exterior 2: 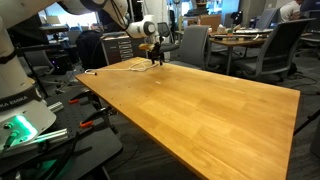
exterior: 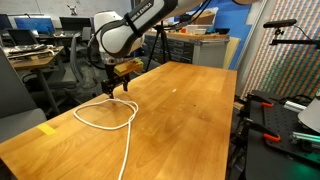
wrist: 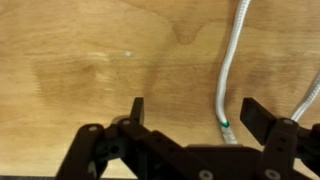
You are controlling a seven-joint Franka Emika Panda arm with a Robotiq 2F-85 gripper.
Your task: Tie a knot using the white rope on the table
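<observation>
Black two-finger gripper [wrist: 196, 115]: jaws stand wide apart and grip nothing, low over the large light-brown wooden table [exterior: 190, 100]. Long thin white rope [exterior: 105, 118]: it lies in a loop on the tabletop below the gripper, with one tail running to the near edge (exterior view). In the wrist view a green-tipped rope end lies on the wood between the fingers [wrist: 255, 115]. Small yellow tape mark [exterior: 47, 129]: near the table edge. Dark lettering on the white robot base [exterior 2: 14, 95]: too small to read.

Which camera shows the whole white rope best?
In an exterior view the rope shows best: its full loop and a long tail running toward the camera. In an exterior view from across the table, the rope is only a small pale loop with a tail. The wrist view shows two short strands of rope and one end.
</observation>
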